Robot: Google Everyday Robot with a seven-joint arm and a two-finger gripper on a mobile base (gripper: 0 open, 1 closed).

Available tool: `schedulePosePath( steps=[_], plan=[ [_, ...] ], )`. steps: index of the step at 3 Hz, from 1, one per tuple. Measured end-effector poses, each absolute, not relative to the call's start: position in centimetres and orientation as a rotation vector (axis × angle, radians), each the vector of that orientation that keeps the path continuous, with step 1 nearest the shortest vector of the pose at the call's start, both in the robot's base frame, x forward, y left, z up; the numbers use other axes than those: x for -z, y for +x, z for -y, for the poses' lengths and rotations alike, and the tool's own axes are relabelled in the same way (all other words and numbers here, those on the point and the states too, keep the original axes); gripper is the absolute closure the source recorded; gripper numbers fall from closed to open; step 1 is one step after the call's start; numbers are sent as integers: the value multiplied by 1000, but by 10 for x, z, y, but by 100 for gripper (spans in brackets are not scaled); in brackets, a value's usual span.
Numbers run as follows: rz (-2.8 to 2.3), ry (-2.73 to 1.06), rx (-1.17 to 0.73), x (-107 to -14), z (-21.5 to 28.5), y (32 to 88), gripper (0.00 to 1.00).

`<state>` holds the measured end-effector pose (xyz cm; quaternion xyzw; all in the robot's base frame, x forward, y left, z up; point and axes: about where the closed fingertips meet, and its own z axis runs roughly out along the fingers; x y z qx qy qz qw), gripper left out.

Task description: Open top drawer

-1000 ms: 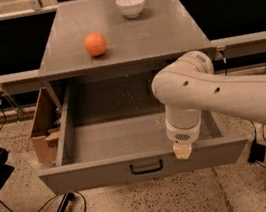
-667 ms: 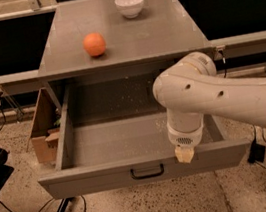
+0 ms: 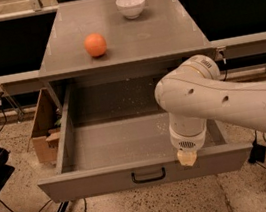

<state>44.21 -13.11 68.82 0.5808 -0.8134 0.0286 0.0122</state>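
Observation:
The top drawer (image 3: 100,180) is a wide grey drawer pulled far out toward the camera. Its deep grey, speckled inside shows and holds nothing I can see. A small black bar handle (image 3: 148,176) sits at the middle of its front. My white arm reaches in from the right. The gripper (image 3: 187,156) hangs over the drawer's front rim, right of the handle and apart from it. Only a pale tip shows below the round wrist.
An orange (image 3: 95,45) and a white bowl (image 3: 131,5) sit on the grey cabinet top (image 3: 161,35). A cardboard box (image 3: 44,128) stands on the floor at the left. Black chair legs and cables (image 3: 8,210) lie at the lower left.
The drawer front has come slightly further toward the camera, and the gripper has moved outward with it along the front rim.

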Motion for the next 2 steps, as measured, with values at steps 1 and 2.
schedulePosePath(
  steps=[1,2],
  plan=[
    [2538,1796,-104,-692,134,429,100],
    [2538,1787,-114,-694,136,421,100]
  ],
)
